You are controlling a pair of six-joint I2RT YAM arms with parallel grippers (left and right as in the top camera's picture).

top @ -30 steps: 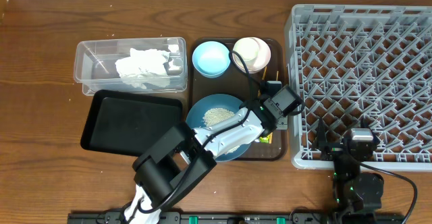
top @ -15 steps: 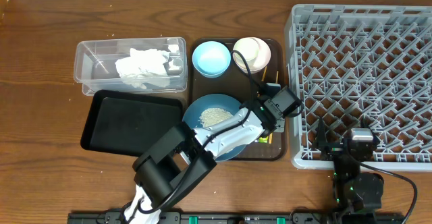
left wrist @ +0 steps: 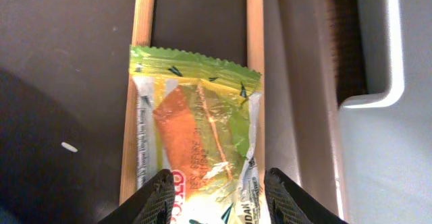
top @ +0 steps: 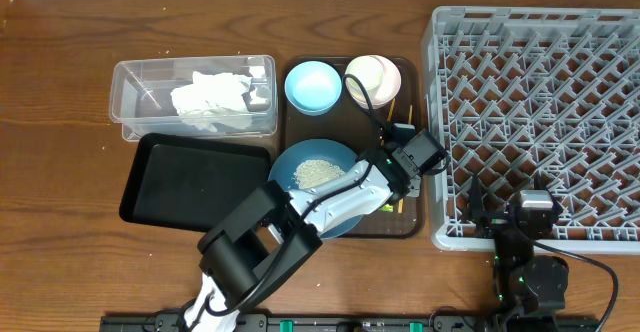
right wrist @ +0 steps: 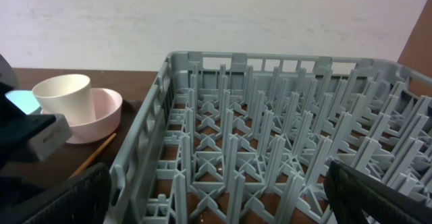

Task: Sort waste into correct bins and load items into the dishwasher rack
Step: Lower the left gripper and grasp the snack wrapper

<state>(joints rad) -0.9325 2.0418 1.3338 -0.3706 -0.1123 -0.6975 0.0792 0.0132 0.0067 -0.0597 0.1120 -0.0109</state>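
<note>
Snack wrapper (left wrist: 196,136) seen flat on brown serving tray (left wrist: 74,62), laid across both chopsticks (left wrist: 143,48). Its long axis is aligned with them, pointing straight away from fingers. Left gripper (left wrist: 221,197) placed over wrapper's near end, fingers parted, one by each long edge, nothing clamped. Short axis thus presented to jaws; pinch judged feasible once lowered, though chopsticks beneath may be caught. Right gripper (right wrist: 223,193) seen spread wide, empty, at dishwasher rack (right wrist: 270,150), well apart from wrapper. Left arm judged nearer.

two bowls (top: 313,85) (top: 394,78), two chopsticks (left wrist: 143,21) (left wrist: 254,21), two bins (top: 130,84) (top: 195,182), one each of plate (top: 288,167), cup (top: 365,75), wrapper (left wrist: 196,123), napkin (top: 210,100), rack (top: 530,15)
</note>
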